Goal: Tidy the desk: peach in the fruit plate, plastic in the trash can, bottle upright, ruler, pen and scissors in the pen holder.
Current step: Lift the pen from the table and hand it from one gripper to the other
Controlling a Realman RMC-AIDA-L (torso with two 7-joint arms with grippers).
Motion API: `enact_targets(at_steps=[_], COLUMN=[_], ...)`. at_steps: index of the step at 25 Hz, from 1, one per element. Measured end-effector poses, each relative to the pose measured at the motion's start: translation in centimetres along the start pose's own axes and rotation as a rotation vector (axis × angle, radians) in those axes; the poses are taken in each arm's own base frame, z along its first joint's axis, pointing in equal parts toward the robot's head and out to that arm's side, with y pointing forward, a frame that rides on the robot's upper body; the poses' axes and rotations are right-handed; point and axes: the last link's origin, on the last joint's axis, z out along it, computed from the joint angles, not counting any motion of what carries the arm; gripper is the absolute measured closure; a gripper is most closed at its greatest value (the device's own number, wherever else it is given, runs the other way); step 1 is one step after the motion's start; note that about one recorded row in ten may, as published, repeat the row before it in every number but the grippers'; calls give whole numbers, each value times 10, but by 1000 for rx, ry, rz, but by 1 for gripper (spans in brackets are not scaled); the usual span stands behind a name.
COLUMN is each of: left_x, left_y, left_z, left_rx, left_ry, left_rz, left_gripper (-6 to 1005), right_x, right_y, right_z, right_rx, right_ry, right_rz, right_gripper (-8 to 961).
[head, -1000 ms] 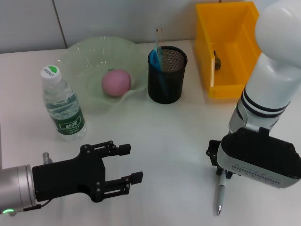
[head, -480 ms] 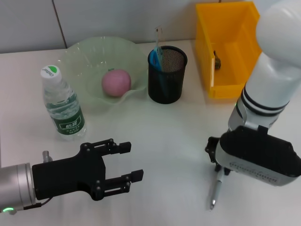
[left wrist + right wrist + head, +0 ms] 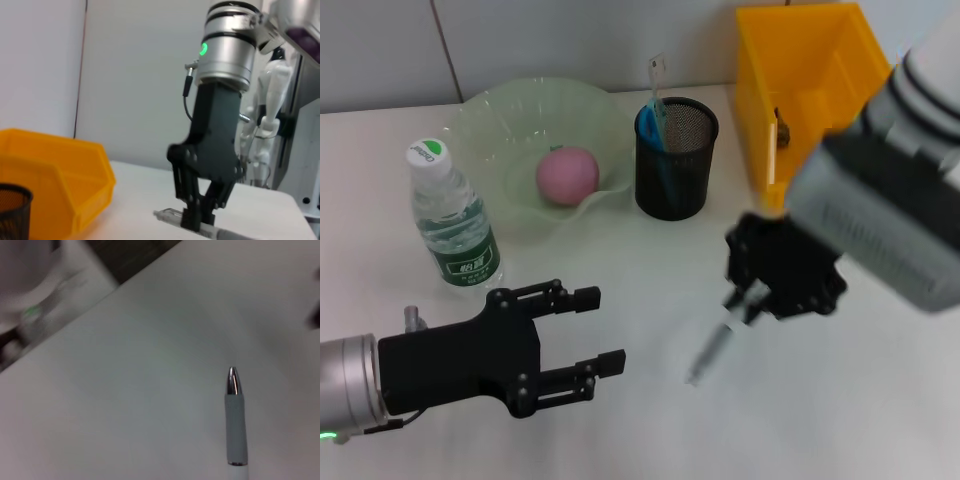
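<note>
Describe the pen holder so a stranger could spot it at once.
Start at the yellow bin at the back of the white desk. Beside it, next to the green plate holding the peach, stands the pen holder: the only black mesh cup, with blue things sticking out.

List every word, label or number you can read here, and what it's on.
Bottle green label: white characters, too small to read.
Bottle cap: green and white logo with lettering, too blurred to read.
Pen, held by the right gripper: no print visible.
Yellow bin, pen holder, plate: no text.
</note>
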Motion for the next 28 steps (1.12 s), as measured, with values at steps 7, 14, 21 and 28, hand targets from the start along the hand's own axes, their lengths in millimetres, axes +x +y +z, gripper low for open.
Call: enact_targets(at_steps=[7, 14, 21, 28], left_x=[7, 13, 17, 22], left_y=[6, 11, 14, 19], left_z=[-1, -3, -3, -3], left_rx=[-49, -73, -69, -84], left_ry=[31, 53, 108, 157], left_rz=[59, 141, 180, 198], left_gripper=[295, 295, 295, 295], right_x=[-4, -1, 18, 34], right_y=[2, 17, 28, 38], right_z=[-28, -42, -42, -39], right_rx=[205, 347, 429, 478], right_ry=[-216, -505, -818, -999], right_rz=[228, 472, 744, 928], right_gripper=[816, 816, 816, 814])
